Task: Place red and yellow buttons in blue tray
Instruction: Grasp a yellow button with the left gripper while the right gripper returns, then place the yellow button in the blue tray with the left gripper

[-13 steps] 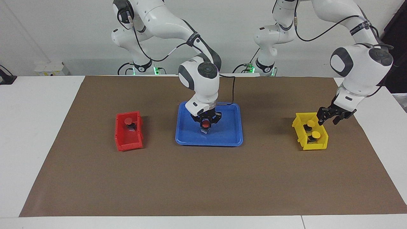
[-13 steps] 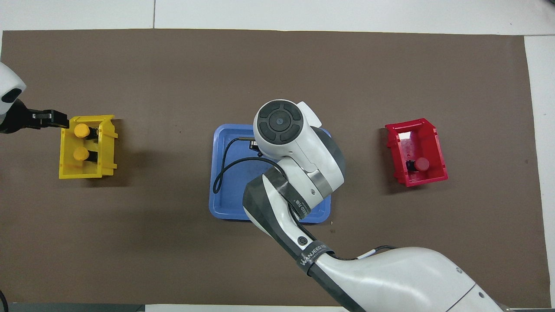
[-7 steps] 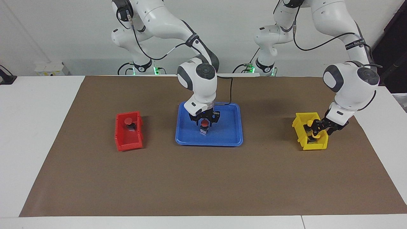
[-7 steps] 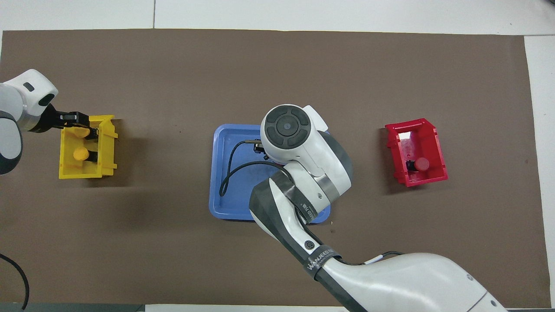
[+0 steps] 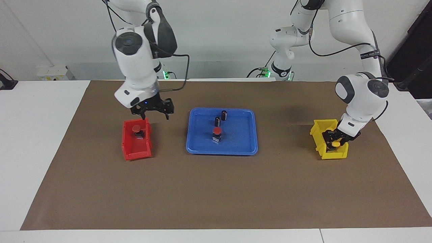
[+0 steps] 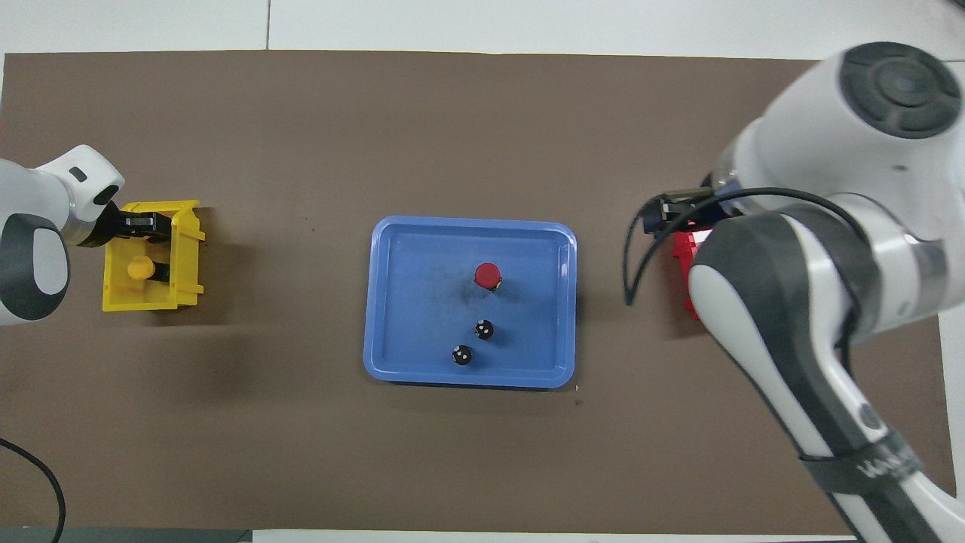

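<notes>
Facing view: right gripper point(image 5: 154, 109) has left red button point(image 5: 217, 131) in blue tray point(image 5: 243, 148).

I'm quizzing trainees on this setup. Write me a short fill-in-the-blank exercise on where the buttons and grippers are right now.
1. The blue tray holds ___ red button and two dark capless cylinders.
2. The other red button sits in the ___ bin.
3. The left gripper is down in the ___ bin.
4. The right gripper hangs over the ___ bin.

Missing words: one; red; yellow; red
</notes>
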Controlling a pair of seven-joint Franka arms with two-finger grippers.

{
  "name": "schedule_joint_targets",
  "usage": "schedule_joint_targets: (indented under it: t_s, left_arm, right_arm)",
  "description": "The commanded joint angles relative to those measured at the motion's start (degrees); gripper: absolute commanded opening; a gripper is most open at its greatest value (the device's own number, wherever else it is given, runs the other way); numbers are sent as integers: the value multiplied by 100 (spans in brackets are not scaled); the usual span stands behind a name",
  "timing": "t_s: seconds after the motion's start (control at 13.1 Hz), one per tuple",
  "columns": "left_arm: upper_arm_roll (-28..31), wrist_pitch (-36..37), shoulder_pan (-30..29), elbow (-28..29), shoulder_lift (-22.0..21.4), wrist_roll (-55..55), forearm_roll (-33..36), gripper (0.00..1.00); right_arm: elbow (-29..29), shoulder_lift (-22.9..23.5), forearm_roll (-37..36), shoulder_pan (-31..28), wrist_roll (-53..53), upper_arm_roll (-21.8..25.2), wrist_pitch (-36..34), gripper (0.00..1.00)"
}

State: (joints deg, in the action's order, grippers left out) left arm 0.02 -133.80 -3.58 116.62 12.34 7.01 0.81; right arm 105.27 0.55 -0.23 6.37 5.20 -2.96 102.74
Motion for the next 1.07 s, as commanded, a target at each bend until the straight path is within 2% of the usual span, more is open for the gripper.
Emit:
schedule_joint_targets:
  t_s: [0.0, 0.15, 0.3, 0.46, 0.53, 0.68, 0.84, 0.99]
  left_arm:
    - [7, 221, 16, -94, -56, 2, -72, 1]
    - [7, 966, 24, -725, -47, -7, -46, 1]
    - [7, 1932, 33, -1515, -100, -33, 6, 1]
    - [-10, 2699, 461, -2237, -47, -714, 296, 1]
    - [-19, 2632, 916, -2196, -39, -1493, 297, 1]
    - [-45, 2264, 1691, -1715, -169, -2717, 253, 1]
    - [-63, 1808, 2385, -968, -459, -3143, -9, 1]
    - [-54, 1638, 3019, -667, -504, -3424, -405, 1]
  right_arm:
    - [1396, -651, 102, -547, -930, -100, 972, 95]
    - [1882, -749, 172, -812, -1354, -100, 1633, 89]
    - [1910, -565, 190, -830, -1373, -91, 1977, 83]
    - [1945, -363, 269, -979, -1434, -100, 2240, 80]
    - [2084, -345, 452, -962, -1435, -100, 2503, 78]
    - [2392, -406, 507, -988, -1452, -91, 2733, 73]
    - [2437, -258, 515, -954, -1452, -100, 2970, 73]
    - [2507, -213, 515, -954, -1461, -91, 3042, 73]
